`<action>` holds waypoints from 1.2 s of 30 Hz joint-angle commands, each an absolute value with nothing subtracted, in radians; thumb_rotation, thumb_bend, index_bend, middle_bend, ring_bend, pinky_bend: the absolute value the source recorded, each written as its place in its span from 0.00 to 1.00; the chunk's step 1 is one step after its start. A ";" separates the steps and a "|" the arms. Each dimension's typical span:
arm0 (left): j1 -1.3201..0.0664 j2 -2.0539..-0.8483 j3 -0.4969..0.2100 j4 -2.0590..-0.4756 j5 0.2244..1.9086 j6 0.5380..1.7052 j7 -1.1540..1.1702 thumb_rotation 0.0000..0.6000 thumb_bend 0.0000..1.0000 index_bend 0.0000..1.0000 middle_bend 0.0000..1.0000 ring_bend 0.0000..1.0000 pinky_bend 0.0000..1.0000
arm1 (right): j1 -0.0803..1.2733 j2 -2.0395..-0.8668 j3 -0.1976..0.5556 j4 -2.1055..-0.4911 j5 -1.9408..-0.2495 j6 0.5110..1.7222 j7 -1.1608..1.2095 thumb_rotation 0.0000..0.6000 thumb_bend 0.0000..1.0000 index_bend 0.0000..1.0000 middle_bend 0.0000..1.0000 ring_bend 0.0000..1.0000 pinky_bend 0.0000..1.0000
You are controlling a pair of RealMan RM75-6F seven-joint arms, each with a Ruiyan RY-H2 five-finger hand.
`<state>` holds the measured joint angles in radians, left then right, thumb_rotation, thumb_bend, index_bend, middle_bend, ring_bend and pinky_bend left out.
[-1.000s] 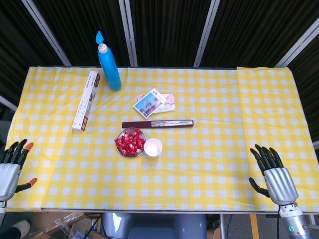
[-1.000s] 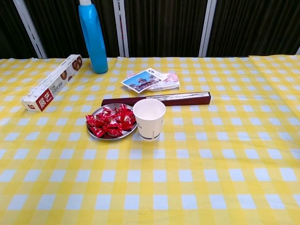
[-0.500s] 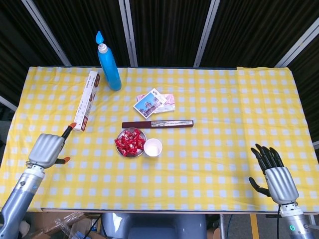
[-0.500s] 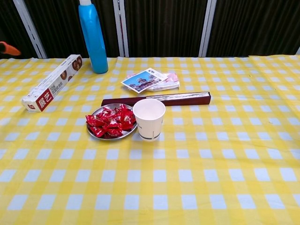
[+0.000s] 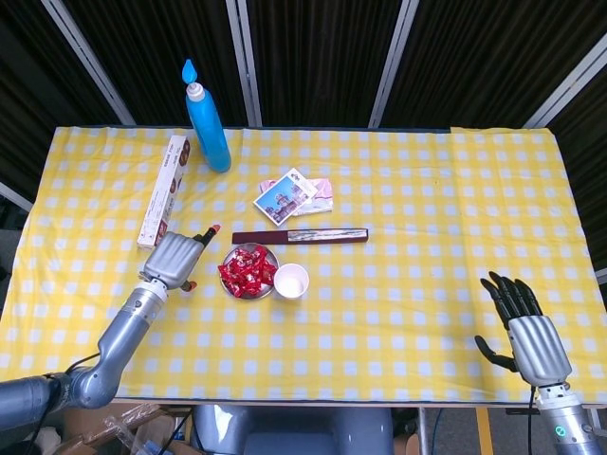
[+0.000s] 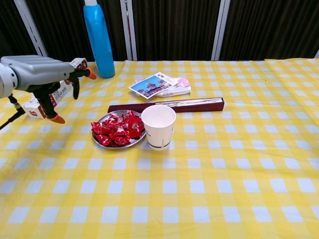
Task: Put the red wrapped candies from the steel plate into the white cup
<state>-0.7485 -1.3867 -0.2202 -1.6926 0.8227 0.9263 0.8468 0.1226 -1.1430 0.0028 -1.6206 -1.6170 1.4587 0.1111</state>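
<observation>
Several red wrapped candies (image 5: 246, 271) (image 6: 117, 129) lie heaped on a small steel plate (image 5: 269, 254) (image 6: 101, 143) near the table's middle. A white paper cup (image 5: 291, 281) (image 6: 158, 126) stands upright and touching the plate's right side; nothing shows inside it. My left hand (image 5: 174, 258) (image 6: 41, 73) hovers just left of the plate, its orange-tipped fingers spread and holding nothing. My right hand (image 5: 524, 327) hovers at the table's near right corner, fingers apart and empty; only the head view shows it.
A long dark flat box (image 5: 300, 236) (image 6: 167, 105) lies just behind the plate and cup. Behind it are picture cards (image 5: 292, 195) (image 6: 160, 84). A blue bottle (image 5: 208, 124) (image 6: 98, 40) and a long white carton (image 5: 163, 190) (image 6: 65, 81) are at the back left.
My left hand has swept from the table's near left edge rightward to a spot beside the plate, coming into the chest view. The right hand has barely shifted.
</observation>
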 commanded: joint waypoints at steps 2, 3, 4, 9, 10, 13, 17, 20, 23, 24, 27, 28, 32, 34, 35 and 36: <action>-0.801 -1.427 -0.211 -1.674 0.759 0.923 0.868 1.00 0.17 0.05 0.24 0.78 0.92 | 0.124 -1.139 0.002 -1.627 -1.613 1.453 0.113 1.00 0.39 0.00 0.00 0.00 0.00; -0.808 -1.432 -0.210 -1.672 0.751 0.921 0.870 1.00 0.17 0.05 0.23 0.78 0.92 | 0.124 -1.138 0.002 -1.628 -1.611 1.451 0.113 1.00 0.39 0.00 0.00 0.00 0.00; -0.817 -1.439 -0.207 -1.670 0.739 0.920 0.872 1.00 0.17 0.05 0.23 0.77 0.92 | 0.124 -1.138 0.003 -1.629 -1.609 1.451 0.114 1.00 0.39 0.00 0.00 0.00 0.00; -0.852 -1.472 -0.193 -1.648 0.699 0.918 0.877 1.00 0.17 0.05 0.20 0.70 0.87 | 0.123 -1.136 0.004 -1.632 -1.606 1.451 0.119 1.00 0.39 0.00 0.00 0.00 0.00; -0.860 -1.483 -0.191 -1.640 0.690 0.919 0.877 1.00 0.17 0.05 0.20 0.67 0.85 | 0.124 -1.136 0.005 -1.632 -1.606 1.451 0.119 1.00 0.39 0.00 0.00 0.00 0.00; -0.877 -1.507 -0.182 -1.624 0.677 0.925 0.875 1.00 0.17 0.05 0.19 0.65 0.84 | 0.124 -1.135 0.005 -1.634 -1.606 1.450 0.121 1.00 0.39 0.00 0.00 0.00 0.00; -0.900 -1.530 -0.166 -1.610 0.657 0.931 0.880 1.00 0.17 0.02 0.12 0.74 0.89 | 0.124 -1.132 0.005 -1.636 -1.604 1.449 0.127 1.00 0.39 0.00 0.00 0.00 0.00; -0.917 -1.541 -0.157 -1.603 0.630 0.930 0.884 1.00 0.17 0.00 0.12 0.83 0.95 | 0.124 -1.132 0.005 -1.636 -1.605 1.450 0.130 1.00 0.39 0.00 0.00 0.00 0.00; -0.935 -1.553 -0.152 -1.593 0.617 0.935 0.887 1.00 0.17 0.01 0.13 0.85 0.96 | 0.124 -1.132 0.005 -1.638 -1.608 1.451 0.131 1.00 0.39 0.00 0.00 0.00 0.00; -0.938 -1.557 -0.152 -1.591 0.615 0.936 0.886 1.00 0.17 0.02 0.13 0.85 0.96 | 0.124 -1.132 0.005 -1.638 -1.608 1.451 0.131 1.00 0.39 0.00 0.00 0.00 0.00; -0.952 -1.568 -0.147 -1.584 0.608 0.942 0.886 1.00 0.17 0.05 0.15 0.86 0.96 | 0.124 -1.131 0.005 -1.640 -1.606 1.452 0.134 1.00 0.39 0.00 0.00 0.00 0.00; -0.956 -1.572 -0.146 -1.581 0.607 0.943 0.885 1.00 0.17 0.06 0.16 0.86 0.96 | 0.124 -1.130 0.006 -1.640 -1.605 1.452 0.136 1.00 0.39 0.00 0.00 0.00 0.00; -0.970 -1.591 -0.145 -1.566 0.608 0.951 0.874 1.00 0.17 0.11 0.18 0.86 0.96 | 0.123 -1.129 0.007 -1.641 -1.605 1.454 0.140 1.00 0.39 0.00 0.00 0.00 0.00; -0.978 -1.600 -0.142 -1.556 0.601 0.951 0.876 1.00 0.17 0.12 0.18 0.86 0.96 | 0.123 -1.129 0.008 -1.641 -1.605 1.455 0.142 1.00 0.39 0.00 0.00 0.00 0.00; -0.986 -1.610 -0.138 -1.543 0.586 0.948 0.883 1.00 0.17 0.13 0.19 0.86 0.96 | 0.123 -1.128 0.008 -1.642 -1.604 1.455 0.144 1.00 0.39 0.00 0.00 0.00 0.00; -0.989 -1.614 -0.138 -1.539 0.581 0.949 0.884 1.00 0.17 0.14 0.19 0.86 0.96 | 0.123 -1.128 0.008 -1.643 -1.604 1.454 0.144 1.00 0.39 0.00 0.00 0.00 0.00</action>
